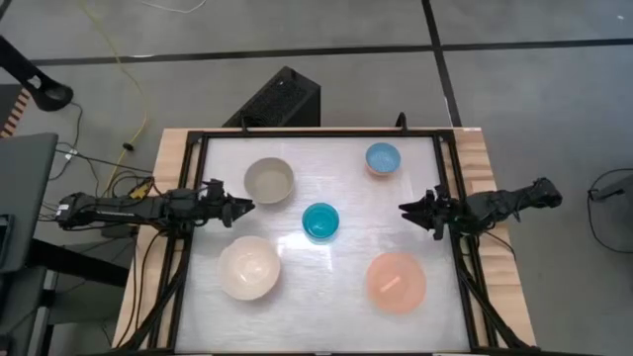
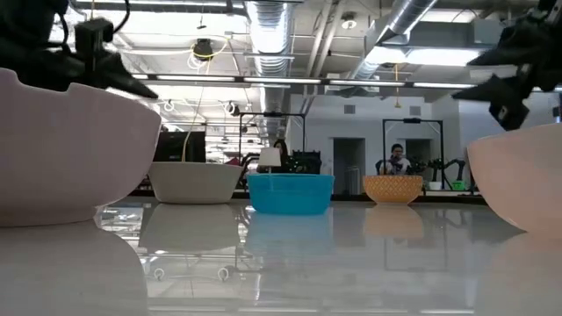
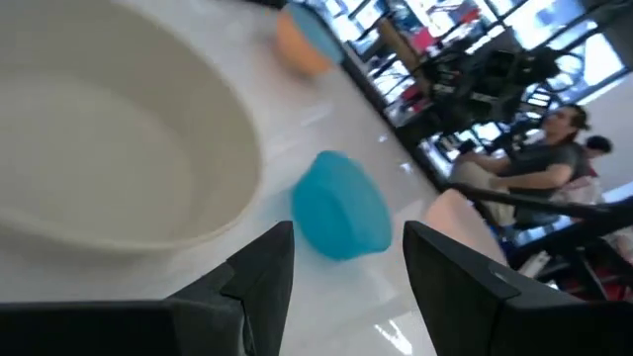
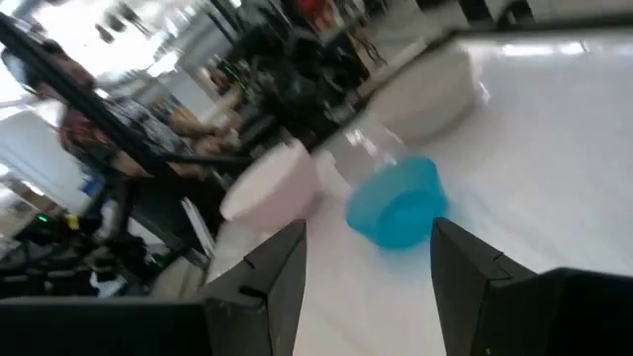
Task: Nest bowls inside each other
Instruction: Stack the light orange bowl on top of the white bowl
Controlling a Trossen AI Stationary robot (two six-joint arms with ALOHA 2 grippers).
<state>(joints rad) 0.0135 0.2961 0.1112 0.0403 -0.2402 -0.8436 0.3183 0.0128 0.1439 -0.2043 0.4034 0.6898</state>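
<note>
Five bowls stand upright on their bases on the white table. The grey-beige bowl and the smallest bowl, light blue inside and orange outside, are at the far side. The teal bowl is in the middle. The cream-white bowl and the salmon-pink bowl are near. My left gripper hovers open at the left edge, pointing level toward the teal bowl. My right gripper hovers open at the right edge, facing the teal bowl.
A black frame borders the table. In the low view the cream-white bowl and the salmon-pink bowl stand close to the near edge. People sit in the room beyond the table.
</note>
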